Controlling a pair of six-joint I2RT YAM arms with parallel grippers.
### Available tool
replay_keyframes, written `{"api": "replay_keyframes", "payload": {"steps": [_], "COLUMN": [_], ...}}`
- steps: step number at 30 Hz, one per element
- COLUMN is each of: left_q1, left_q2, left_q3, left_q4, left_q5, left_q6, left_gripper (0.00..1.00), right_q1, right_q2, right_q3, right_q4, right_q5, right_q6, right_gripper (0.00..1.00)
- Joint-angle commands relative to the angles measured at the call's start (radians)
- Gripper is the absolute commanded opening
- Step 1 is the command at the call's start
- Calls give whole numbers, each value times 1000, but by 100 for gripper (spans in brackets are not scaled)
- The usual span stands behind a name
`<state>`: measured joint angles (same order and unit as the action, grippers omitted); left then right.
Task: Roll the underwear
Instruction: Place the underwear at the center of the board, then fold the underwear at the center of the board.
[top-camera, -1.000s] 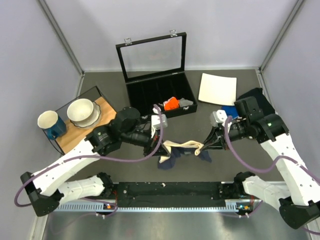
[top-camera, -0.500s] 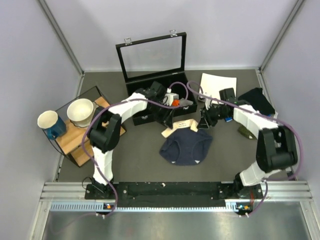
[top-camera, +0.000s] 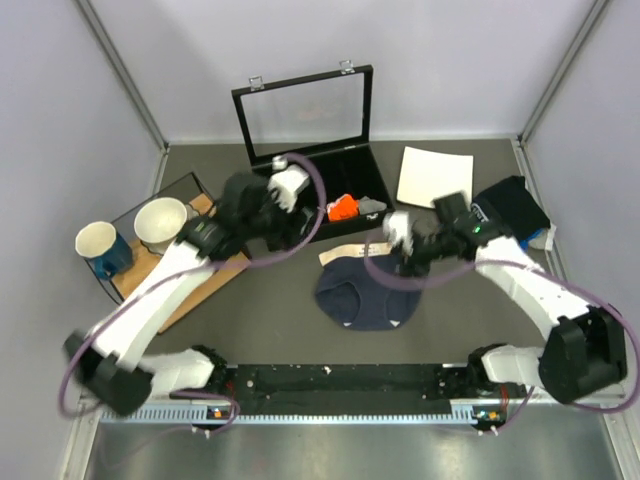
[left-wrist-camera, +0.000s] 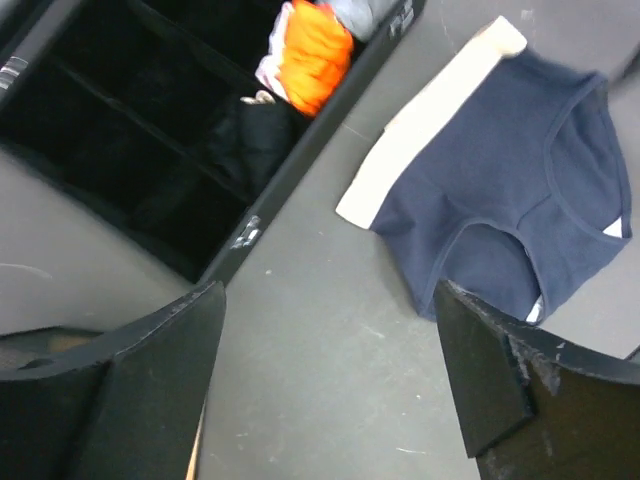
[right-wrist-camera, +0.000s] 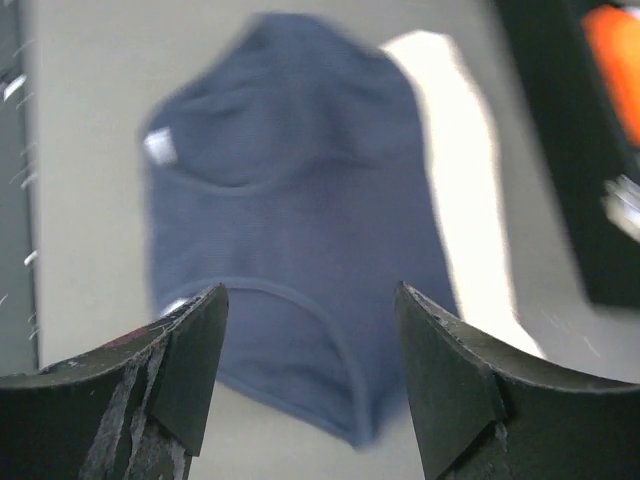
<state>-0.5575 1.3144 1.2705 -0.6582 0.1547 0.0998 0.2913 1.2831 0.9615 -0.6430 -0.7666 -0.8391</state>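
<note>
Grey desk (top-camera: 262, 318) lies under your arms, with pale walls on three sides. Your underwear (top-camera: 365, 292) is spread flat near the middle of it, waistband (top-camera: 352, 250) toward the far side and crotch toward the arm bases. I judge it is laid out this way so that you can fold it and roll it from one edge; no roll shows yet.

Your left claw (left-wrist-camera: 325, 300) hangs with its fingers wide apart and nothing between them. It sits left of the garment, over bare desk beside the case (top-camera: 322, 190). Your right claw (right-wrist-camera: 308, 295) is likewise spread and empty, above the garment's right side. Its view is blurred, so I cannot tell how high it sits, but neither finger appears to touch the fabric.

Mind the surroundings. That black case, glass lid raised, stands just beyond the waistband. The orange cloth (top-camera: 343, 207) and grey cloth (top-camera: 372, 205) lie at its right end, and they are not yours to roll. The waistband's left end lies near the case's front wall, so you will likely have little room there for a claw.

A white sheet (top-camera: 435, 177) and a dark cloth (top-camera: 512, 200) lie beyond your right arm. The tray (top-camera: 205, 215) with its bowl (top-camera: 163, 222) and mug (top-camera: 100, 245) is far left, well apart.
</note>
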Motion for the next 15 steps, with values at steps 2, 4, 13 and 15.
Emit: {"api": "replay_keyframes", "payload": {"steps": [2,4,13,15], "left_q1": [7,7,7,7], "left_q2": [-389,-505,-581,-573], "left_q3": [-340,-426,-585,-588], "left_q4": [230,287,327,321], "left_q5": [-89,-49,-44,-40], "left_q6": [0,5,-31,-22], "left_gripper": [97,98,96,96], "right_q1": [334,394,482,483], "right_q2": [-25,-10,117,149], "right_q3": [-185,-202,-225,-234], "right_q4": [-155,-141,-29,-11], "right_q5": [68,124,282,309], "right_q6": [-428,-433,-367,-364], "right_gripper": [66,63,54,52]}}
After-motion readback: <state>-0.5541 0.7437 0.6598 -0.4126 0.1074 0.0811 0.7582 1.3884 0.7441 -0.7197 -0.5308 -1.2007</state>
